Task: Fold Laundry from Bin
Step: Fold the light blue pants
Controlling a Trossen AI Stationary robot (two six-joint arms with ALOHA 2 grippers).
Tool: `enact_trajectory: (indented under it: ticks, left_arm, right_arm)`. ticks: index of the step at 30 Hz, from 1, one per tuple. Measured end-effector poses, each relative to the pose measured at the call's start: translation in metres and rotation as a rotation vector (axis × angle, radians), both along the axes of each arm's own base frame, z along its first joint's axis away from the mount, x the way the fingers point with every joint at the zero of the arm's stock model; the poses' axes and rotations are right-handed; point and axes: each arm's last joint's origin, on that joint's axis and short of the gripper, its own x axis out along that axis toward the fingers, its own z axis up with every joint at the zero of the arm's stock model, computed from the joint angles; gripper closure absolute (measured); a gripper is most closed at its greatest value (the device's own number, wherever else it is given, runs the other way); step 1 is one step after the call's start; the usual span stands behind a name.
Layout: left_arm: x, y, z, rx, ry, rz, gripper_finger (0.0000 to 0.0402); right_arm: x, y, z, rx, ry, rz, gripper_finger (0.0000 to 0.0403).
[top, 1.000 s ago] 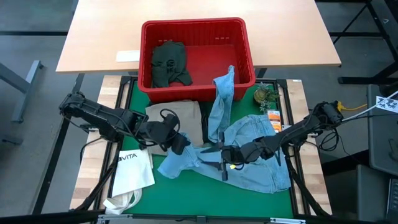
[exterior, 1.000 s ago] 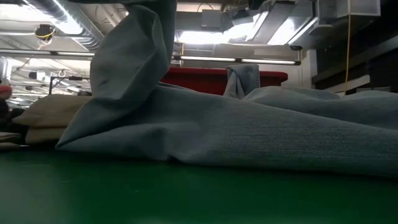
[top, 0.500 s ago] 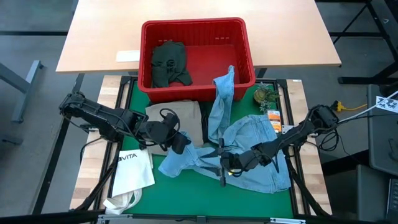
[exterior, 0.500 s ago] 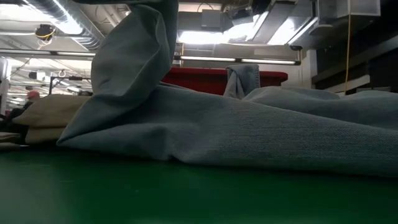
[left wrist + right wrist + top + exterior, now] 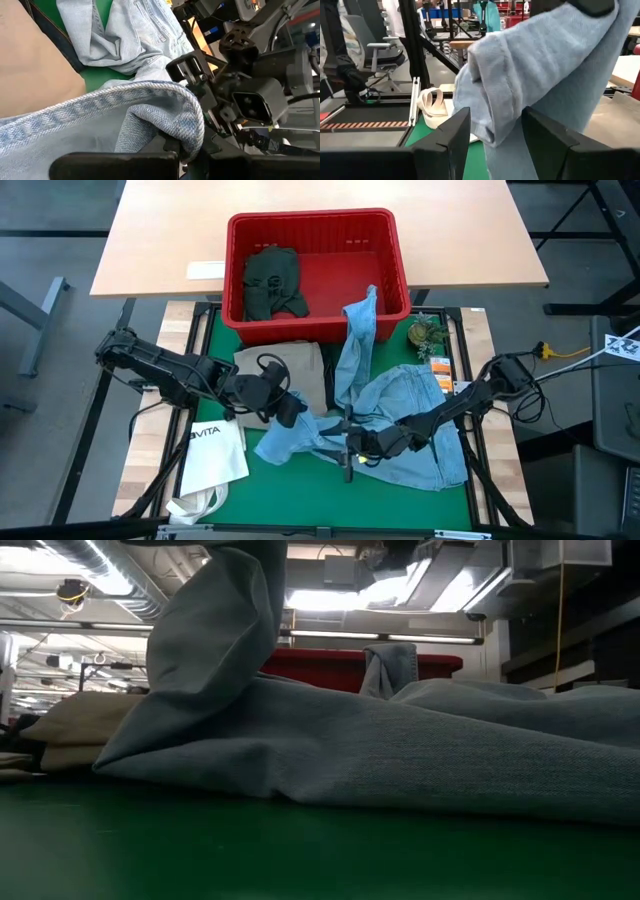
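Bare green mat (image 5: 300, 490) lies open on the near side of both grippers; the red bin (image 5: 318, 225) stands beyond them at the mat's far edge. The left gripper (image 5: 292, 412) is clamped on a raised edge of the light blue jeans (image 5: 410, 395). The right gripper (image 5: 349, 448), jaws spread, has a jeans fold hanging between its fingers (image 5: 445, 145), close beside the left one

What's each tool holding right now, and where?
Left tool pinches the light blue jeans at a hemmed edge; right tool is open, with a fold of the jeans between its fingers.
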Motion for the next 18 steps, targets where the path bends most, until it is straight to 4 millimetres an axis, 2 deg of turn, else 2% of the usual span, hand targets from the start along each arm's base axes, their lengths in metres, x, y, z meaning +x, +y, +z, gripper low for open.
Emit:
enact_trajectory:
  ticks: [7, 9, 11, 16, 18]
  left_arm:
    - [0.0, -0.002, 0.0, 0.017, 0.001, -0.028, 0.0395]
    - [0.0, -0.002, 0.0, 0.035, 0.001, -0.043, 0.0395]
    - [-0.001, -0.004, 0.0, 0.042, 0.005, -0.061, 0.0395]
    - [-0.002, -0.006, 0.0, 0.05, 0.008, -0.083, 0.0395]
    - [-0.002, -0.007, 0.0, 0.045, 0.01, -0.094, 0.0395]
  right_arm:
    - [0.021, 0.004, -0.003, -0.011, 0.006, -0.01, 0.0227]
    - [0.024, 0.005, -0.001, -0.01, -0.003, -0.012, 0.024]
    - [0.024, 0.006, 0.0, -0.032, -0.007, -0.014, 0.0269]
    - [0.024, 0.007, 0.0, -0.069, -0.016, -0.016, 0.0382]
    - [0.024, 0.007, 0.0, -0.072, -0.011, -0.011, 0.0389]
